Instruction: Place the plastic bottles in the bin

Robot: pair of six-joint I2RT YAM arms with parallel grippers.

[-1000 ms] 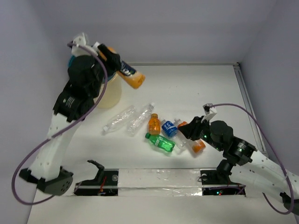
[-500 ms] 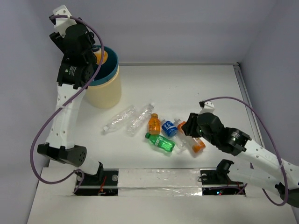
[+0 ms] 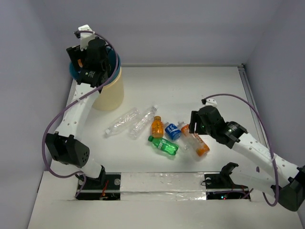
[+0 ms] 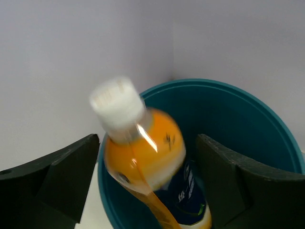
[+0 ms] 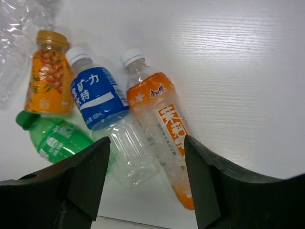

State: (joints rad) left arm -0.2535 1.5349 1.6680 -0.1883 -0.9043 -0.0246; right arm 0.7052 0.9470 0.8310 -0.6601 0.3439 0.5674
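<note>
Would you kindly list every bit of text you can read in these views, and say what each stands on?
"矿力" and "特": white on the blue label of the clear bottle.
"茉莉": large on the orange-labelled bottle; its smaller print is unreadable.
Print on the small orange bottle and the green bottle: too small to read.
Dark label of the orange bottle over the bin: blurred.

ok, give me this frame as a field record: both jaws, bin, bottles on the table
left jaws: open, above the bin
bottle at bin: orange bottle, white cap, blurred, between the left jaws, lower end inside the rim
right jaws: open, holding nothing, low over the orange-label bottle
table: six bottles lying down
bottles on table: clear bottle, second clear bottle, gold-cap orange bottle, blue-label bottle, green bottle, orange-label bottle
</note>
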